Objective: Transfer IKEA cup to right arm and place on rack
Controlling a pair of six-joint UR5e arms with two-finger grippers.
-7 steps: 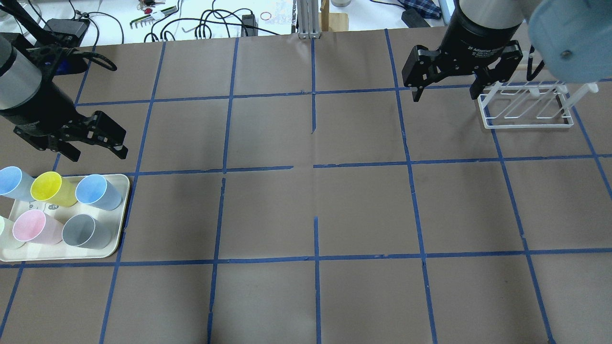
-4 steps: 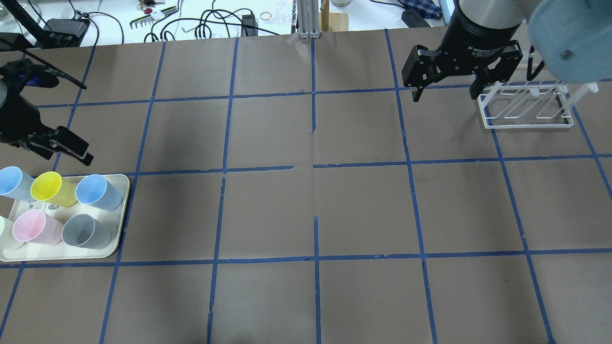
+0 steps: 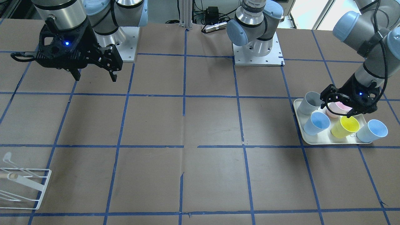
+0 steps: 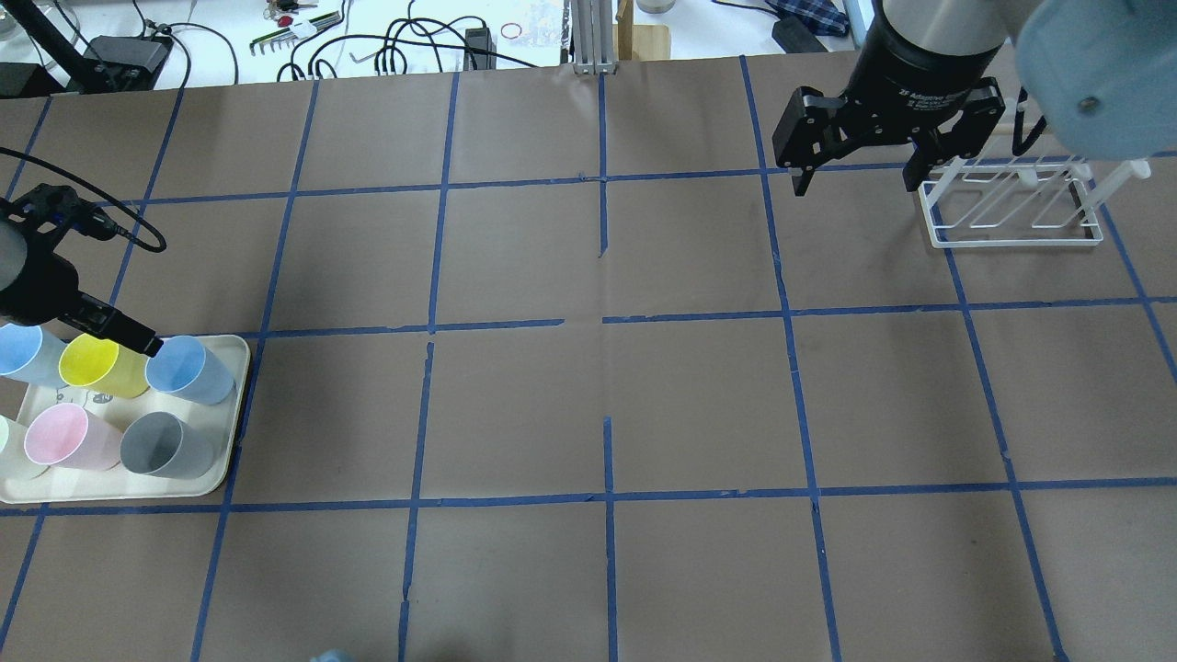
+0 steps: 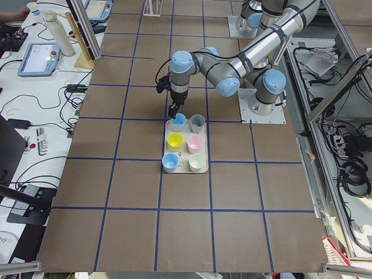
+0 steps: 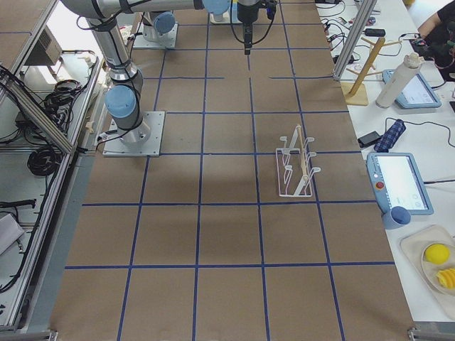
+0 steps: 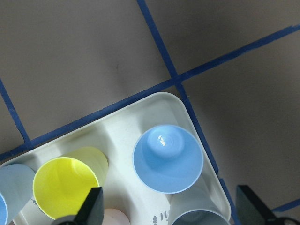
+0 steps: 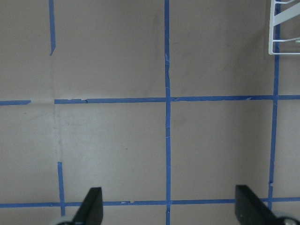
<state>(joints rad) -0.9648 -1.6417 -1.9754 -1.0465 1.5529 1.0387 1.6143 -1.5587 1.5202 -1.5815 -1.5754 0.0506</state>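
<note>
Two pale blue IKEA cups stand upright on a cream tray (image 4: 119,492): one (image 4: 188,368) at its right back corner, one (image 4: 23,352) at its left back. My left gripper (image 4: 92,322) is open and empty, high above the tray's back edge, its fingertips well above the right blue cup's rim. That cup (image 7: 168,158) shows in the left wrist view, ahead of the open fingers, and in the front-facing view (image 3: 316,123). My right gripper (image 4: 860,184) is open and empty, hovering just left of the white wire rack (image 4: 1011,207).
The tray also holds a yellow cup (image 4: 92,361), a pink cup (image 4: 60,435), a grey cup (image 4: 165,444) and a pale cup at the view's left edge. Brown paper with a blue tape grid covers the table (image 4: 607,405). Cables and tools lie beyond the far edge.
My left gripper has moved left and toward the tray, from beyond it to its back edge. The right arm and the cups have not moved.
</note>
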